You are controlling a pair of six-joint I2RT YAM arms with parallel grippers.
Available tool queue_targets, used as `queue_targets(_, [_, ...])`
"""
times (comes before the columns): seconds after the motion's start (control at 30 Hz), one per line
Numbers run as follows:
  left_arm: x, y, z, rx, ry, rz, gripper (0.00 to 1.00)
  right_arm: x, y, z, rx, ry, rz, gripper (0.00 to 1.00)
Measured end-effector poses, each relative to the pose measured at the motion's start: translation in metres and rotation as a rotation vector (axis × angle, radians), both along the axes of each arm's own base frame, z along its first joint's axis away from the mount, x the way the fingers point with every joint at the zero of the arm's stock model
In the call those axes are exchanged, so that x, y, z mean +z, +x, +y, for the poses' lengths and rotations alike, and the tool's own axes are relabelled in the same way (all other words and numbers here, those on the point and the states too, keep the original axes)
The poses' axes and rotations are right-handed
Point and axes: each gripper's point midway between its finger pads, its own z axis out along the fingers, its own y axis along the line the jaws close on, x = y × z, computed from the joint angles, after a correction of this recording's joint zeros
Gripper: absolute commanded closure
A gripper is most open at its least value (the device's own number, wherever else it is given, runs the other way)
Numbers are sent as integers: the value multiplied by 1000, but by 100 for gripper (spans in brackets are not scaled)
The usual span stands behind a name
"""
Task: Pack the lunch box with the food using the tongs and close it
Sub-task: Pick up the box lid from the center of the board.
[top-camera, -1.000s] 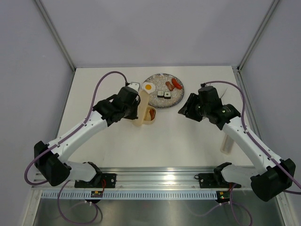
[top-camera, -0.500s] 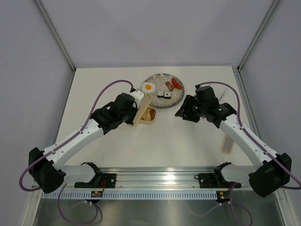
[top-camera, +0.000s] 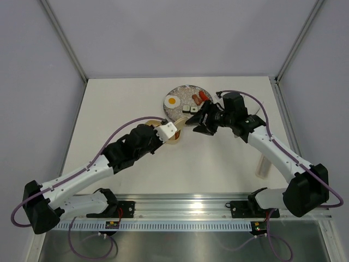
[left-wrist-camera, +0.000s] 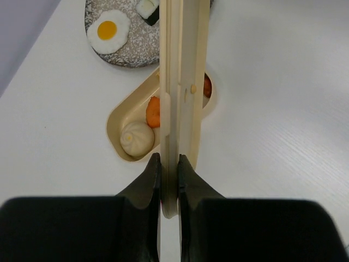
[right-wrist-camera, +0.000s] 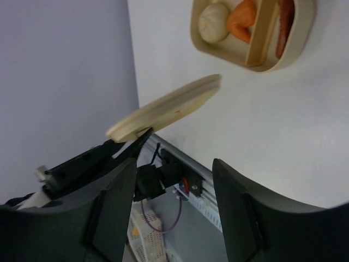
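- The left gripper [left-wrist-camera: 168,164] is clamped tight on the lid [left-wrist-camera: 182,65]. Its two dark fingers pinch the cream lid's near rim, and the lid runs edge-on straight away from the fingertips.
- The right gripper [right-wrist-camera: 174,185] stands with its jaws well apart and nothing between them, touching nothing.
- The lunch box [left-wrist-camera: 117,128] lies on the table below and just beyond the left fingertips, under the held lid. Most of the open tray shows to the left of the lid's edge and a sliver shows to the right.
- In the tray are a beige ball [left-wrist-camera: 136,137] at the end nearest the fingers, an orange chicken drumstick [left-wrist-camera: 154,111] beside it, and a reddish sausage [left-wrist-camera: 207,86] on the far side of the lid.
- From the right wrist, the lid hangs clear of the tray, with bare table showing between them. The tray lies ahead of the open right fingers.
- The round plate [top-camera: 182,90], with the fried egg [top-camera: 173,101] on it, sits just past the tray, beyond both grippers.
- A second ago the left gripper held the lid over the tray's left part. It has since swung the lid toward the right gripper.
- The right gripper has moved in from well to the right, toward the plate's near edge, and its jaws have widened.
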Motion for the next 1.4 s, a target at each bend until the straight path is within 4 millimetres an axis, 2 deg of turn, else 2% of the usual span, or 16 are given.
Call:
queue_targets(0.2, [-23,2,9,-9,108,-58,100,24,-1,12,13,116,8,29])
queue_targets(0.43, [-13,13,14,25,116,-169,100,38,-3,18,7,199,39,27])
queue_targets(0.7, [-4,11,13,2,135,-277,100,26,1,29,14,275,131,26])
queue_targets(0.97, [-3,10,15,-4,150,-332,100,25,4,33,17,297,155,27])
queue_targets(1.1, [-5,6,19,-13,177,-369,100,21,11,38,18,319,174,30])
queue_targets(1.23, [-7,5,21,-23,220,-395,100,17,16,43,26,343,199,40])
queue_targets(1.4, [-4,3,25,-33,240,-444,100,19,16,46,39,362,207,43])
